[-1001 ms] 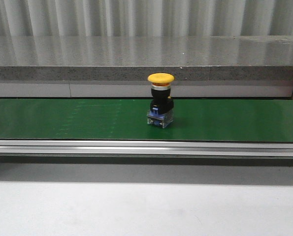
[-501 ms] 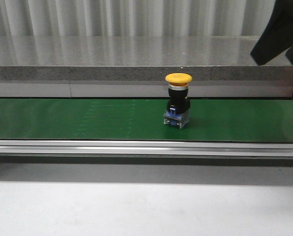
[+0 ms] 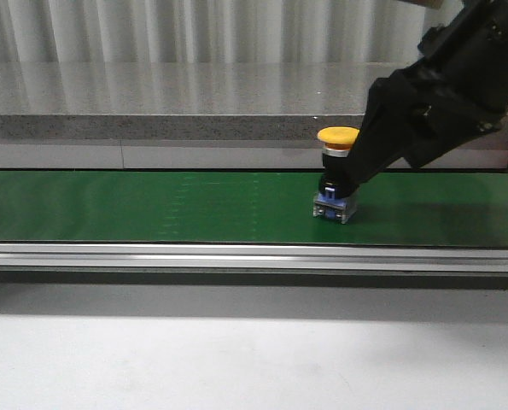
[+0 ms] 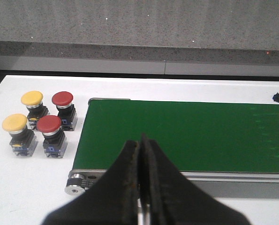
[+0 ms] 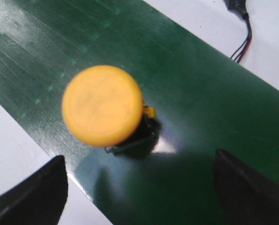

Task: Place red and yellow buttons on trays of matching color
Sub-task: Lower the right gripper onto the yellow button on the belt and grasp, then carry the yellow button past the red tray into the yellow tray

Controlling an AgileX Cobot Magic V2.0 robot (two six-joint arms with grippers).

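While the yellow button (image 3: 337, 137) stands upright on the green belt (image 3: 151, 209), the right end effector (image 5: 139, 187) hangs wide above it; the left end effector (image 4: 141, 187) is pressed closed, empty.

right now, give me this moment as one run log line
right gripper open above yellow button | button upright on belt | left gripper shut, empty | no tray seen

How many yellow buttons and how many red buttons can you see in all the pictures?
Yellow buttons: 3, one on the green belt and two on the white table
Red buttons: 2, both on the white table
Total: 5 buttons
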